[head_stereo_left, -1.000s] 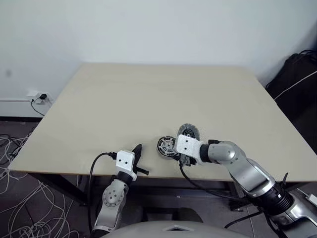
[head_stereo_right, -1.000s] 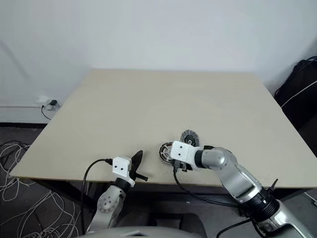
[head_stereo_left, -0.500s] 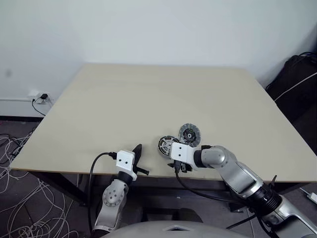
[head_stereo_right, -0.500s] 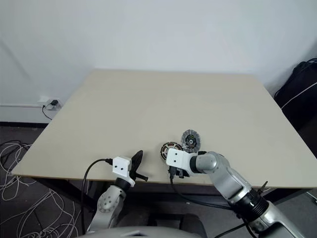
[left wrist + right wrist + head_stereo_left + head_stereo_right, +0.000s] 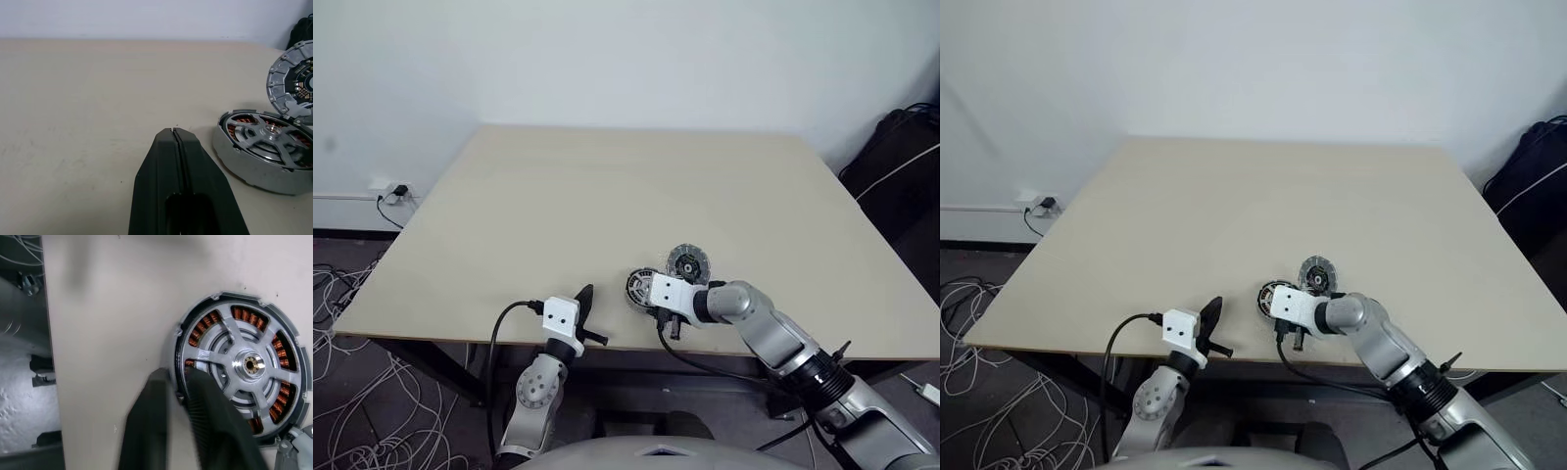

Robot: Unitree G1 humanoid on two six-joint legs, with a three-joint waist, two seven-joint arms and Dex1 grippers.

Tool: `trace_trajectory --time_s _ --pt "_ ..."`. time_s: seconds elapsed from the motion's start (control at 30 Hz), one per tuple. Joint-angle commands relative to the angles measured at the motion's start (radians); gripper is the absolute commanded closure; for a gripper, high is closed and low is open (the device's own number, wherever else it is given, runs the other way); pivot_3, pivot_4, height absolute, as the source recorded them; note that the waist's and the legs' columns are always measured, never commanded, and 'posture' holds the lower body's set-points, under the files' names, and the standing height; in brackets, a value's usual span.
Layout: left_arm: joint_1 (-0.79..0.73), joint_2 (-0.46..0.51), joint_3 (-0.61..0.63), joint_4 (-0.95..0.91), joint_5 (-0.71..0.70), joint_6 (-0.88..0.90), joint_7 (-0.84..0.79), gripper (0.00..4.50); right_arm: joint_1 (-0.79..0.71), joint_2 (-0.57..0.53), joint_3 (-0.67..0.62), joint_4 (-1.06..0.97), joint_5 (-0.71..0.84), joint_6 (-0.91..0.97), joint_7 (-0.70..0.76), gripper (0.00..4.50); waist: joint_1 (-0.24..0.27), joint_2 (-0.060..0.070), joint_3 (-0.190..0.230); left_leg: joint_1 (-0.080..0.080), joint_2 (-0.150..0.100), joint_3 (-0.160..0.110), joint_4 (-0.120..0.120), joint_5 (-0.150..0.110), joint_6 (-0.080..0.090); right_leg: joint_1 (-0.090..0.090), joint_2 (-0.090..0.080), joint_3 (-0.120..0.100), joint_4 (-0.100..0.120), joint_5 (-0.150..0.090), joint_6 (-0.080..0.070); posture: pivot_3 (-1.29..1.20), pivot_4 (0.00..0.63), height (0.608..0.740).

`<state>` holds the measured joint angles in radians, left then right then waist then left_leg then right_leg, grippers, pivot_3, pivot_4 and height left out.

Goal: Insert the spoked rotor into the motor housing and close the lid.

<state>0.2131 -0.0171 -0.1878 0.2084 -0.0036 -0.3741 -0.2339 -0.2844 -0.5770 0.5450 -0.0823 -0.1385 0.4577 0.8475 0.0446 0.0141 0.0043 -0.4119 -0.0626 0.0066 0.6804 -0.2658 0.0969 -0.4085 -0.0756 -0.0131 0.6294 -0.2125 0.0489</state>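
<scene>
From the head view, we see our right gripper (image 5: pixel 658 311) at the motor housing (image 5: pixel 641 287); the lid (image 5: pixel 686 263) lies just beyond. Its wrist view shows fingers (image 5: pixel 205 426) pinching the housing wall, the spoked rotor (image 5: pixel 246 364) seated: we should hold steady. Our left gripper (image 5: pixel 176 133) stays pressed together.

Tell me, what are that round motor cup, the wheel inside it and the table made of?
The motor housing looks like dull grey metal, with coppery wire coils inside. The spoked rotor looks like brushed silvery metal, brighter at the hub. The table looks like pale matt wood or laminate; which one is unclear.
</scene>
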Motion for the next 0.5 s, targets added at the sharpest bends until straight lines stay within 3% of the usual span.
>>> trace_trajectory --time_s 0.03,0.2,0.5 --pt "-0.013 -0.009 -0.004 -0.023 -0.007 -0.013 0.005 4.5 -0.013 0.001 -0.027 -0.003 -0.015 -0.011 -0.009 4.44 0.0 0.0 0.0 0.0 0.0 0.0 0.0 0.0 0.0 0.0 0.0 0.0 0.0 0.0 0.0 0.0 0.0 0.74" --pt "-0.011 -0.007 -0.004 -0.024 -0.008 -0.012 0.004 4.5 0.004 0.011 -0.046 -0.029 0.004 0.019 -0.014 4.44 0.0 0.0 0.0 0.0 0.0 0.0 0.0 0.0 0.0 0.0 0.0 0.0 0.0 0.001 0.0 0.0 0.0 0.74" --pt "-0.014 -0.007 -0.006 -0.021 -0.01 -0.011 -0.003 4.5 0.027 0.138 -0.122 -0.118 0.094 0.253 -0.071 4.44 -0.002 0.0 0.0 -0.001 0.0 0.0 0.0 0.0 0.0 -0.001 0.001 0.001 0.0 0.001 0.0 0.0 0.0 0.74"
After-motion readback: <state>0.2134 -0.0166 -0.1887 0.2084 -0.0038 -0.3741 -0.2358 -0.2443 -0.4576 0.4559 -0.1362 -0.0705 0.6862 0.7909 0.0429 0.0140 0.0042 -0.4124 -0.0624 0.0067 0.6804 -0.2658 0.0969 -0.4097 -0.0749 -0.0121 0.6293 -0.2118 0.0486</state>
